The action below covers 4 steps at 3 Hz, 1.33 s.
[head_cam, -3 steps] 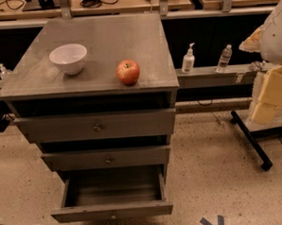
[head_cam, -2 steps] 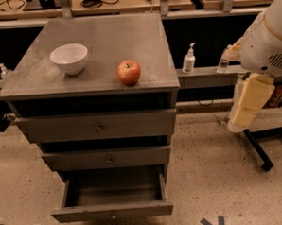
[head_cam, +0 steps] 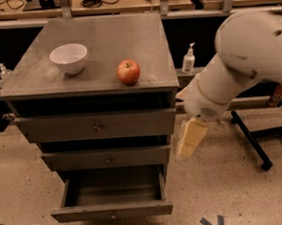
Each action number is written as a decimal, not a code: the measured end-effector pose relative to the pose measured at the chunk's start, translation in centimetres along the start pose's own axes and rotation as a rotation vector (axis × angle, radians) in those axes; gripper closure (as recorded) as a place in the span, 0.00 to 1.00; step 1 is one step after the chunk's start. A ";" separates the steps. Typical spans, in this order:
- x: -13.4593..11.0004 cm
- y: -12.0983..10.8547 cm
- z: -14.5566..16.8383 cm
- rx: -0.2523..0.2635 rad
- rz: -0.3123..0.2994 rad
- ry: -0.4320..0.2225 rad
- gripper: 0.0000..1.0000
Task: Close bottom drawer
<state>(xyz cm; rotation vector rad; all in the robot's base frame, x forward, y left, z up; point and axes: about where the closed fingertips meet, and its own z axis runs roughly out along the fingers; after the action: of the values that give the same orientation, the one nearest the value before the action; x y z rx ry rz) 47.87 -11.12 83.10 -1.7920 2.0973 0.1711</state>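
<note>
While the bottom drawer (head_cam: pixel 112 201) gapes over speckled floor (head_cam: pixel 230 185), the claw (head_cam: pixel 187 147), state unclear, hangs nearby.

bottom drawer (head_cam: pixel 112 211): grey
pincer (head_cam: pixel 185 150): cream, 2 o'clock from bottom drawer
apple (head_cam: pixel 128 71): red
bowl (head_cam: pixel 69 58): white
tabletop (head_cam: pixel 127 37): dull grey
floor (head_cam: pixel 220 186): speckled beige
arm (head_cam: pixel 251 47): white

The gripper (head_cam: pixel 190 139) hangs just off the counter's (head_cam: pixel 109 40) front right corner, below its top, a pale smear whose form cannot be told. The arm (head_cam: pixel 251 47) above it is cut off by the right edge and hides a bottle on the ledge. The bottom drawer's (head_cam: pixel 89 213) front panel hides the near strip of its floor. A blue floor mark (head_cam: pixel 212 223) is cut by the lower edge.
</note>
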 end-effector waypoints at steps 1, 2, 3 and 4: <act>-0.7 -0.6 1.5 0.036 -0.005 -0.025 0.00; -0.7 -0.6 1.4 0.038 -0.005 -0.026 0.00; -1.1 -0.5 4.1 0.019 -0.024 -0.070 0.00; -1.0 3.9 14.9 -0.106 -0.056 -0.207 0.00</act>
<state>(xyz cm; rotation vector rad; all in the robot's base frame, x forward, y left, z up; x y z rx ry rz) 47.20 -4.53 69.17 -1.8051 1.9236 0.4412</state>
